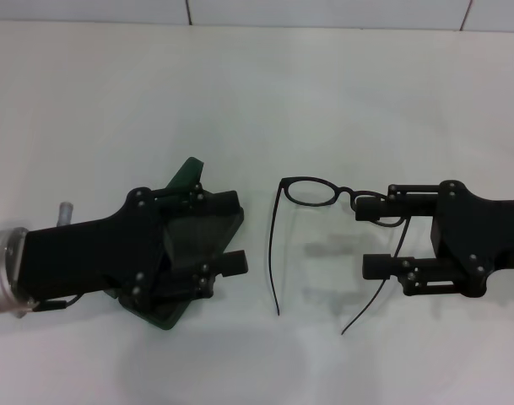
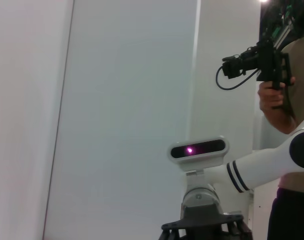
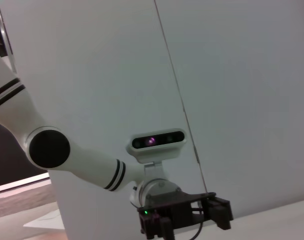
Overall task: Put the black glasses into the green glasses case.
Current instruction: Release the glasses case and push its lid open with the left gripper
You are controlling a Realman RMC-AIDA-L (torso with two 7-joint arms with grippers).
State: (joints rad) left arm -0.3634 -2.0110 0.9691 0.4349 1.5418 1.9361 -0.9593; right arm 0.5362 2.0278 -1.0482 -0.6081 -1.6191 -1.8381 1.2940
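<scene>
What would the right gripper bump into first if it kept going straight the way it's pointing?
Probably the left gripper: the right gripper points toward the robot's left, with one finger high above the frame's lens. Well below the grippers lie the glasses and the green case.

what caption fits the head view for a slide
Right gripper above the black glasses while the left gripper covers the green case.
</scene>
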